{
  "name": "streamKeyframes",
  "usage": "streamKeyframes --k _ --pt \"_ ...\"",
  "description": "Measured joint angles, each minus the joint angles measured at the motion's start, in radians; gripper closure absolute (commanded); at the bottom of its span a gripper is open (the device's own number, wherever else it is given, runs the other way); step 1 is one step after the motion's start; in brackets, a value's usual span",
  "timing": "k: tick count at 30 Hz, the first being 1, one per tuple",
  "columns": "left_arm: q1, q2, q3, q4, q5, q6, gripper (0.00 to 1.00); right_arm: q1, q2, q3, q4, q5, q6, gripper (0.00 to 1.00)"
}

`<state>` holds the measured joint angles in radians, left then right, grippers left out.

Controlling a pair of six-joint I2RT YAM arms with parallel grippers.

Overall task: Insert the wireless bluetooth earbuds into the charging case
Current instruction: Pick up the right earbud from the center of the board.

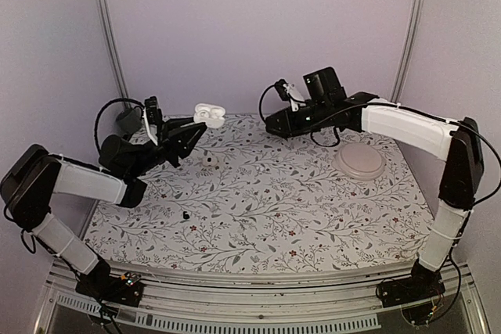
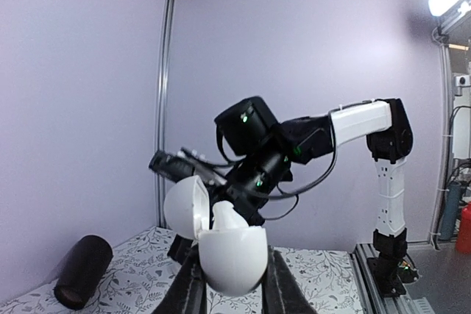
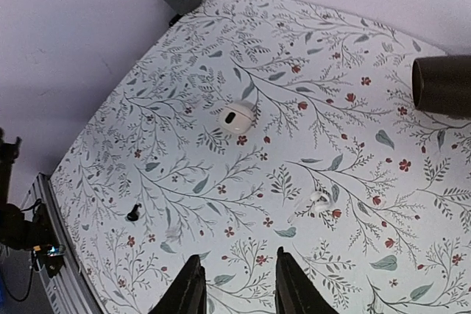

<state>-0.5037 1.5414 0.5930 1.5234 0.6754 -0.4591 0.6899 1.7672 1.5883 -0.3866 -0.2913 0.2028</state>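
My left gripper (image 1: 203,122) is shut on the charging case (image 1: 209,113) and holds it above the back left of the table. In the left wrist view the case (image 2: 234,257) sits between my fingers (image 2: 188,288) with its lid (image 2: 182,207) open to the left. One white earbud (image 2: 228,217) sticks up out of it. The other earbud (image 3: 320,201) lies on the floral cloth in the right wrist view, ahead and right of my right gripper (image 3: 237,293). That gripper is open, empty and well above the table (image 1: 270,124).
A white round lump with a dark spot (image 3: 237,117) lies on the cloth (image 1: 210,160). A tiny black bit (image 1: 185,214) lies nearer the front left. A pale round dish (image 1: 360,162) stands at the right. A black cylinder (image 2: 83,271) lies at the back, near the middle.
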Motion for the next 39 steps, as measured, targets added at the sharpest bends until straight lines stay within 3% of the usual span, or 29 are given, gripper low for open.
streamKeyframes --k 9,15,24,39 --pt "0.058 -0.103 -0.067 0.0 -0.013 0.001 1.0 -0.024 0.453 0.149 0.023 0.067 0.055 0.71" --pt "0.069 -0.134 -0.07 0.0 -0.007 0.001 1.0 -0.046 0.598 0.259 0.016 0.118 0.082 0.71" --pt "0.071 -0.121 -0.07 0.0 0.0 -0.013 1.0 -0.047 0.694 0.357 0.021 0.162 0.1 0.7" --pt "0.072 -0.083 -0.068 0.001 0.005 -0.039 1.0 0.006 0.665 0.314 0.013 0.261 0.02 0.71"
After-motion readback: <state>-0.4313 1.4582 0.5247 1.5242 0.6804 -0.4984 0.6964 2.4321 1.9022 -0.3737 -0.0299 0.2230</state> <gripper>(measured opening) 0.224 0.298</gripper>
